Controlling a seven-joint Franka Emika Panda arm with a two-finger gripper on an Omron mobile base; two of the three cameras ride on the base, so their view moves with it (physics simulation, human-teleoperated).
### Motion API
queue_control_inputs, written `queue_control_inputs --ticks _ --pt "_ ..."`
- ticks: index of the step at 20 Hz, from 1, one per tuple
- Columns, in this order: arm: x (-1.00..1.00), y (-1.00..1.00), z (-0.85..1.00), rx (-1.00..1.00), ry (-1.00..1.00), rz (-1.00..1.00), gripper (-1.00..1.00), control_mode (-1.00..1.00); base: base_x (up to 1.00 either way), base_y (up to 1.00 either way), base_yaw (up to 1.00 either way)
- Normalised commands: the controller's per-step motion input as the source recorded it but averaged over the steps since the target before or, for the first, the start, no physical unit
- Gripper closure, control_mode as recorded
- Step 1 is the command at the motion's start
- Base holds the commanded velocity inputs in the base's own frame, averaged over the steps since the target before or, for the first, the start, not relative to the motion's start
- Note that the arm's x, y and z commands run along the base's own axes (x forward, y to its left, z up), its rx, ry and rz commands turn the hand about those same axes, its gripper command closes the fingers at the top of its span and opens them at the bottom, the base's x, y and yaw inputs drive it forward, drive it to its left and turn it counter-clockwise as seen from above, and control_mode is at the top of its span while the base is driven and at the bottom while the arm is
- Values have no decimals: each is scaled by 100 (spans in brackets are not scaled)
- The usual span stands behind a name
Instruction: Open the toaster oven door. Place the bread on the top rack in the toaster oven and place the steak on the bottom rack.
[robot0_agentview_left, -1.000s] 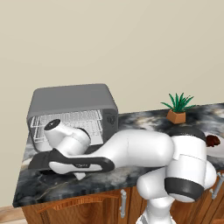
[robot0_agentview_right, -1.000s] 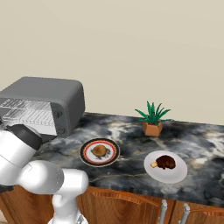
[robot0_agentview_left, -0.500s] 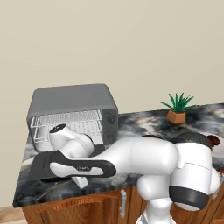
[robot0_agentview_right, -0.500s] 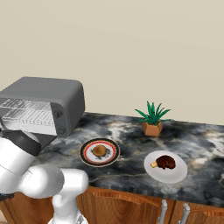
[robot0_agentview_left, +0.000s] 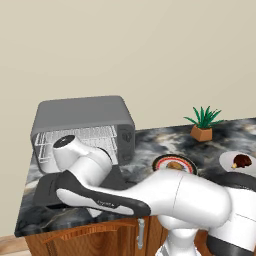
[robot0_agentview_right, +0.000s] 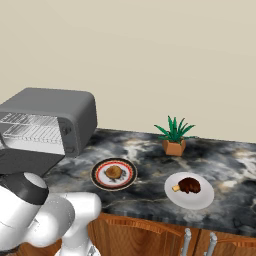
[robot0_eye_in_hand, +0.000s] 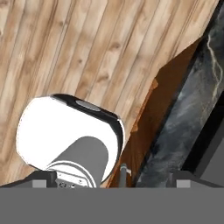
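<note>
The white arm (robot0_agentview_left: 150, 192) stretches low across the front of the marble counter (robot0_agentview_right: 150, 155) toward the toaster oven (robot0_agentview_left: 82, 122). In the hand view the two finger tips (robot0_eye_in_hand: 43, 179) sit far apart at the bottom edge, so the claw (robot0_eye_in_hand: 111, 181) is released and grasps nothing; beyond it lie the wooden floor (robot0_eye_in_hand: 65, 48), the cabinet front (robot0_eye_in_hand: 148, 118) and the counter's dark edge.

The oven door (robot0_agentview_left: 50, 187) lies folded down flat in front of the oven, partly hidden by the arm. Behind it, the oven stands open at the left end of the counter, with its top rack (robot0_agentview_right: 22, 120) and bottom rack (robot0_agentview_right: 35, 136) both bare.

The bread (robot0_agentview_right: 114, 172) sits on a dark-rimmed plate (robot0_agentview_right: 100, 181) near the counter's middle, right of the oven. The steak (robot0_agentview_right: 189, 185) rests on a white plate (robot0_agentview_right: 200, 197) further right. At the back of the counter stands a small potted plant (robot0_agentview_right: 174, 135), close to the beige wall (robot0_agentview_right: 150, 50).
</note>
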Motion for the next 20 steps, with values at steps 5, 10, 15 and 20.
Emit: queue_control_inputs --ticks 5,10,15,20 --pt "12 -7 56 0 0 -25 -100 -100 0 0 0" --pt "42 -12 26 0 0 -27 -100 -100 0 0 0" --pt "42 0 -22 1 -12 -44 -100 -100 0 0 0" --pt "33 1 -54 13 -12 -62 -100 -100 0 0 0"
